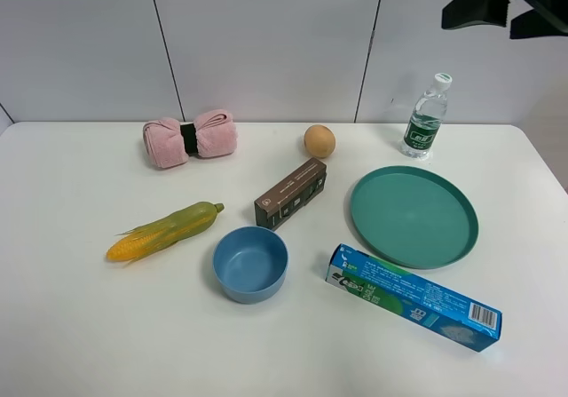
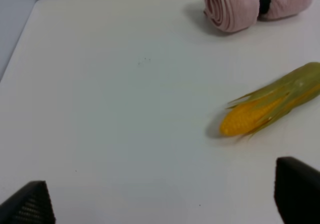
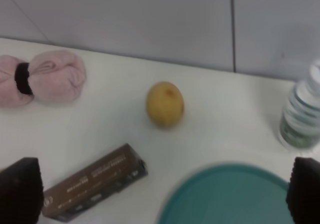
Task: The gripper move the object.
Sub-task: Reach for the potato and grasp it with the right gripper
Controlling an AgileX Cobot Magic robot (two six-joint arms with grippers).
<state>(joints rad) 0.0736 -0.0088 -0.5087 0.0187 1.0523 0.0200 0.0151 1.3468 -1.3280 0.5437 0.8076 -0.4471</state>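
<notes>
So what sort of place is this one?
Probably a robot lab or test bench rather than a home: a white table against plain grey wall panels, unrelated props spaced apart (corn cob, blue bowl, long blue box), and the right gripper hanging open above the far right corner.

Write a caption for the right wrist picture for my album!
Open gripper hovering high to the right of a tan ball, with towel, box, plate and bottle nearby.

Tan ball (image 1: 319, 140) behind brown box (image 1: 290, 193); right claw (image 1: 480, 22) aloft.
</notes>
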